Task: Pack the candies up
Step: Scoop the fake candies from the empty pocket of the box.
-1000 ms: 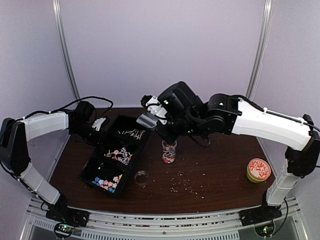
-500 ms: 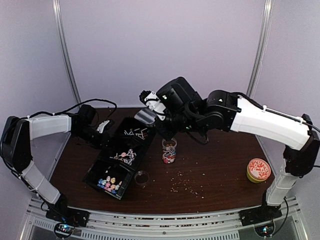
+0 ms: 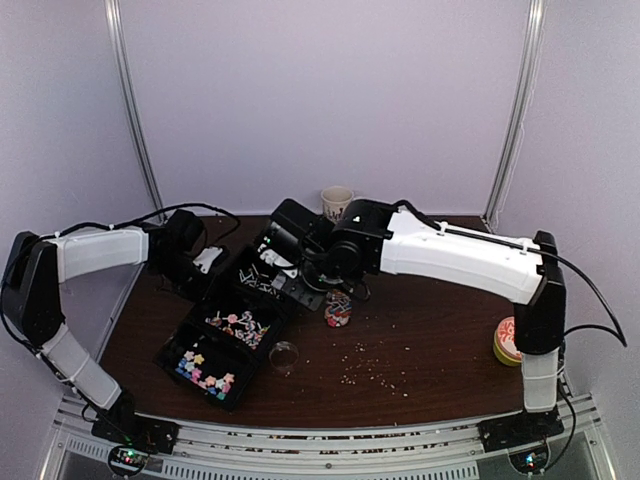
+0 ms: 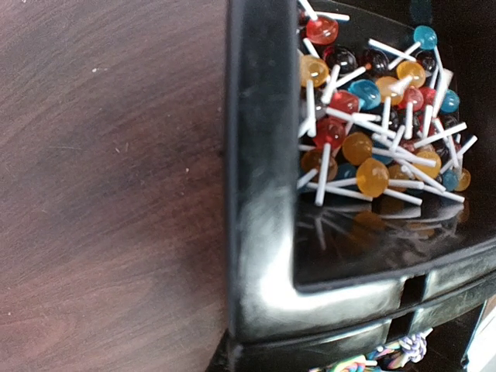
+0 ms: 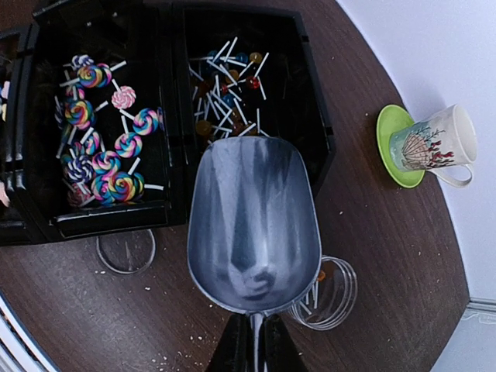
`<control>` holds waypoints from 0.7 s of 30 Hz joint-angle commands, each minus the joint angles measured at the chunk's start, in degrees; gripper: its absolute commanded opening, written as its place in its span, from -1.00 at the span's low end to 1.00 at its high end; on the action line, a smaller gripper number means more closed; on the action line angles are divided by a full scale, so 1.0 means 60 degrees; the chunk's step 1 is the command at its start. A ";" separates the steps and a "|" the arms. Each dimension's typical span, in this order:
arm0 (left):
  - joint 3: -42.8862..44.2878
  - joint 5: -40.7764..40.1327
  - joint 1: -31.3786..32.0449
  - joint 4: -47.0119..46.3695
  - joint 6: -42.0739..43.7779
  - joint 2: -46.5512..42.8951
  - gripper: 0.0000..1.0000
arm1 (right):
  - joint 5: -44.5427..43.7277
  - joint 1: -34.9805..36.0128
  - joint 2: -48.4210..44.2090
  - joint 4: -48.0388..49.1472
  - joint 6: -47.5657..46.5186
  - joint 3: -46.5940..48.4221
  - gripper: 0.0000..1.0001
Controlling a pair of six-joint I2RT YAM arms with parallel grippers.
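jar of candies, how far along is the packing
Done: the jar holds some candies. In hand: the right end effector grips an empty scoop by the tray's stick lollipops. Left: the jar's lid still lies beside the tray, and all three tray sections hold plenty more.

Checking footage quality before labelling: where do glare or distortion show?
Left wrist view: white glare on the glossy tray corner, lollipops mirrored in its floor. Right wrist view: streaky reflections on the scoop, and the table edge looks bowed.
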State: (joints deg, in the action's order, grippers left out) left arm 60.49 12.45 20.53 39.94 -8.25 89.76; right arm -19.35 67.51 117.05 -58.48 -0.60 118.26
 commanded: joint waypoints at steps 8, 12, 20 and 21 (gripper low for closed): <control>0.0585 -0.0672 0.0633 -0.0199 0.0259 -0.0755 -1.00 | 0.0004 -0.0261 0.1101 -0.0620 0.0322 0.0432 -1.00; 0.0610 -0.0796 0.0834 -0.0206 0.0362 -0.0799 -1.00 | 0.0061 -0.0344 0.1485 -0.0571 0.0320 0.0549 -1.00; 0.0611 -0.0699 0.0979 -0.0289 0.0437 -0.0931 -1.00 | 0.0523 -0.0500 0.2245 -0.0101 0.0066 0.0953 -1.00; 0.0600 -0.0679 0.0982 -0.0315 0.0449 -0.0947 -1.00 | 0.0594 -0.0525 0.2352 0.0021 0.0030 0.0990 -1.00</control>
State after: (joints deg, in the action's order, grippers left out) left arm 60.66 4.86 26.35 42.33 -5.19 87.99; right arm -17.80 64.99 128.27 -59.22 0.23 122.34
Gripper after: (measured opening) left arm 0.081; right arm 0.062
